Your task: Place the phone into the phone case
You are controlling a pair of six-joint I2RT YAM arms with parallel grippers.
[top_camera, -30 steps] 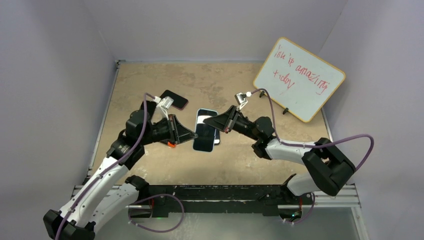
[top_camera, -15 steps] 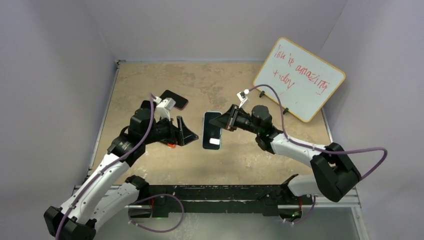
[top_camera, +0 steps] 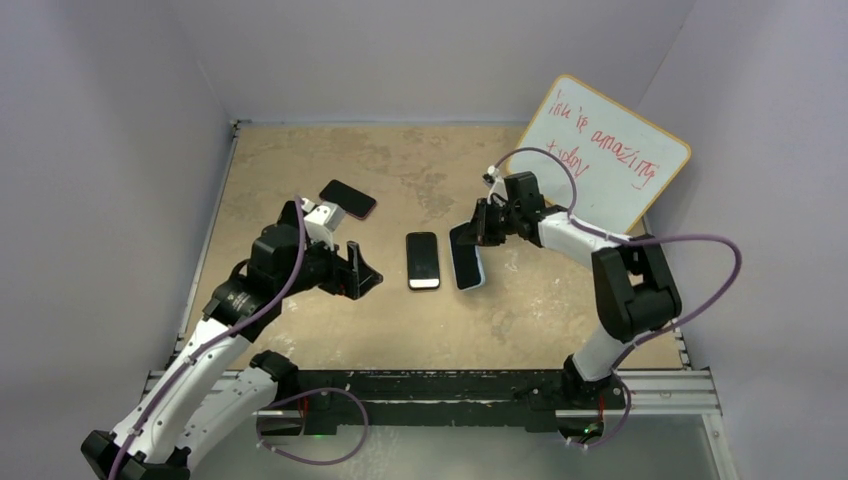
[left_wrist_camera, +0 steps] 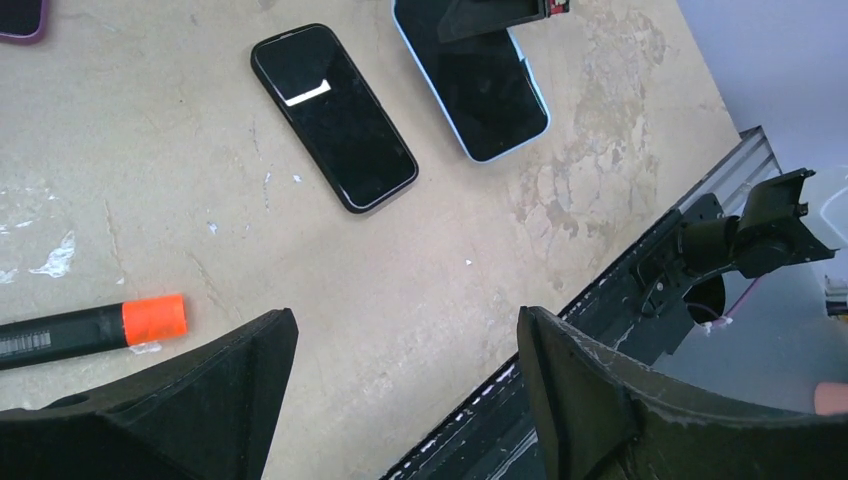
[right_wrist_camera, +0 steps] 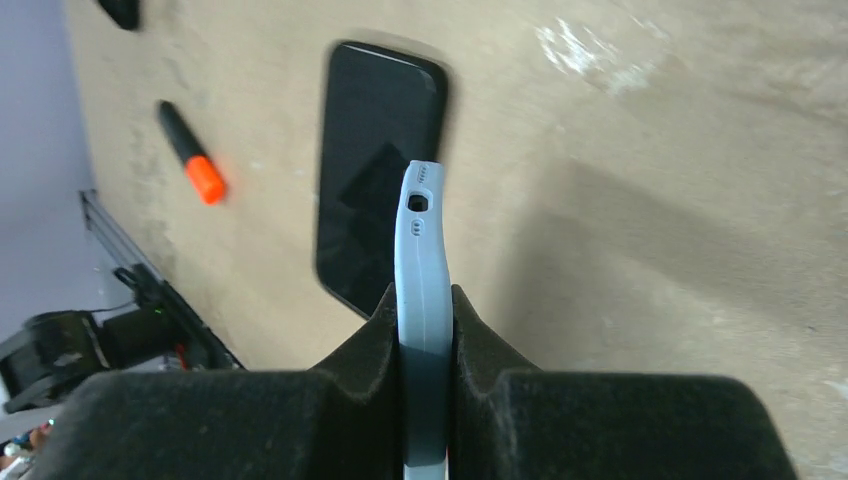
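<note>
The right gripper (right_wrist_camera: 425,302) is clamped on the edge of the light blue case (right_wrist_camera: 421,232) with the black phone (top_camera: 423,260) in it; another phone lies flat on the table (top_camera: 300,160) just beside it; the left gripper (left_wrist_camera: 405,328) hovers with fingers apart.

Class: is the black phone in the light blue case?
In: the black phone sits in the light blue case, which the right gripper pinches.
</note>
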